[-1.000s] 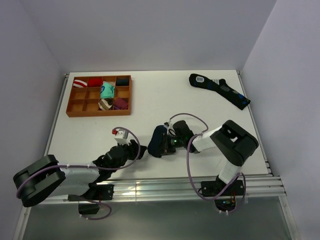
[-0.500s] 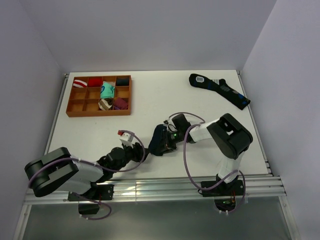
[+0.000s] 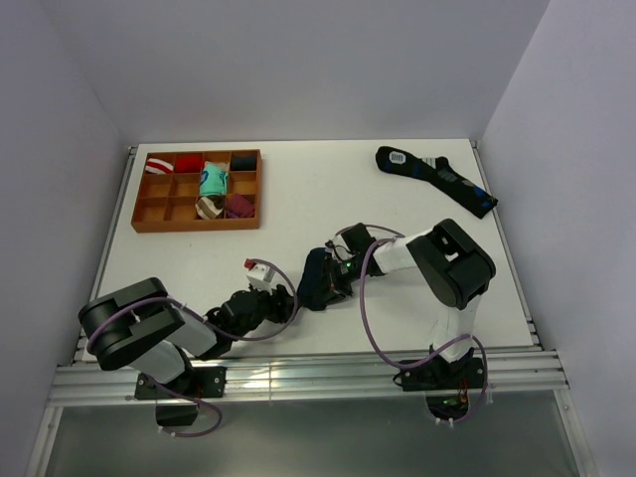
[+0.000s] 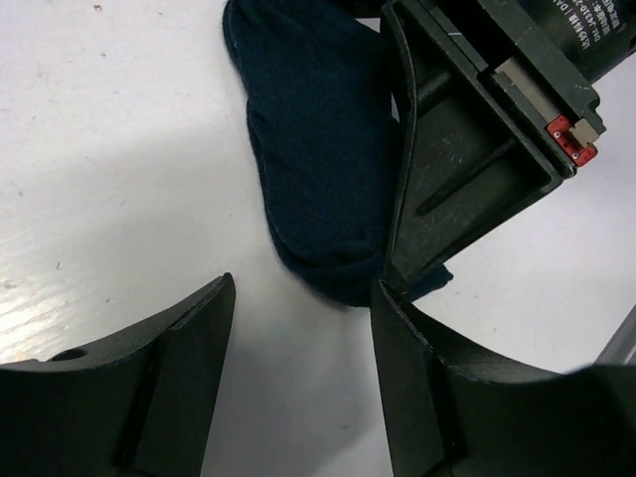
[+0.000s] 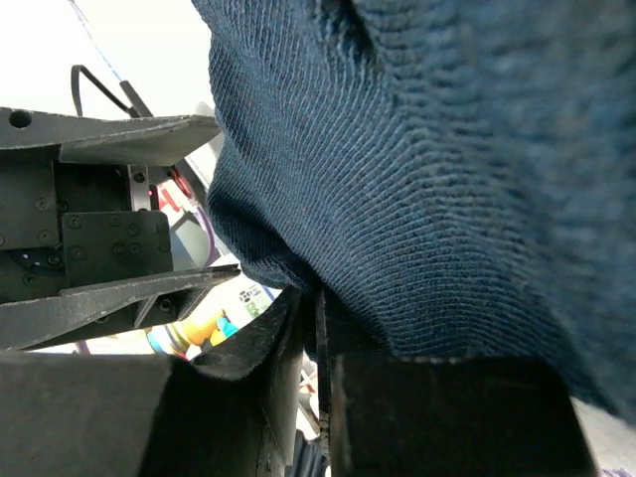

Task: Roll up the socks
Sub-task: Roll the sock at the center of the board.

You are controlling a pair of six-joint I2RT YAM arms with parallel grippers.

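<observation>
**Top external view:** The socks (image 3: 315, 278) are found on the white table (image 3: 397, 214), near its front edge and between the two arms. The right gripper (image 3: 340, 276) is set against their right side. The left gripper (image 3: 285, 303) is placed just beside their near left end. A wooden compartment tray (image 3: 196, 227) holding colourful sock bundles is noted at the far left. A longer black sock (image 3: 437, 179) is noted at the far right. Both are well apart from the work. The table is enclosed on three sides by plain pale walls (image 3: 298, 70).

**Left wrist view:** The left jaws are seen spread, with nothing between them. The rounded end of the socks lies just ahead of the fingertips.

**Right wrist view:** The right jaws are closed, and a fold of navy knit is pinched at their tips.

**Judgement:** The roll is taken to be partly formed. The next move is judged to call for the free end to be taken by the left gripper while the pinch is held.
</observation>
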